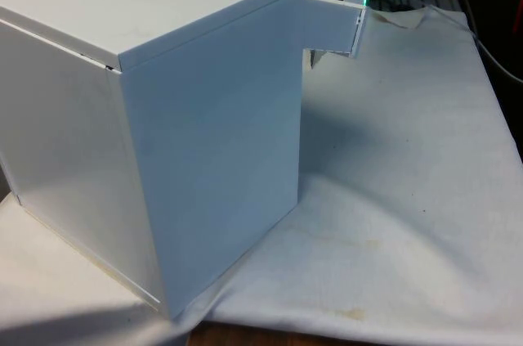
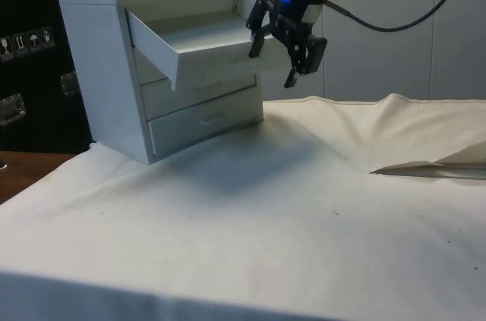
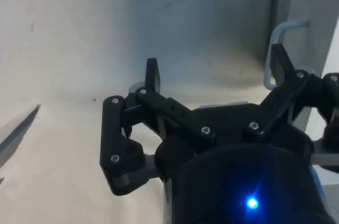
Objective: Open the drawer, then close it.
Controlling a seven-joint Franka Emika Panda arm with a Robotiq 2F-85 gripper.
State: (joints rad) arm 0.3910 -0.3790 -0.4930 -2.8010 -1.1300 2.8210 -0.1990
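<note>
White cloth covers the table (image 2: 304,207). Note the top drawer (image 2: 194,40) of the chest (image 2: 106,70) standing pulled out; your gripper (image 2: 292,48), fingers spread and empty, hangs just beside its front, so closing means pushing toward the chest.

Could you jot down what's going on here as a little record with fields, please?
Furniture: white chest of drawers with four drawers, on a white cloth
Top drawer: pulled out
Three lower drawers: shut
Gripper: in front of the top drawer's front, fingers spread, holding nothing
Handle: a pale bar close beside one finger in the wrist view
</note>
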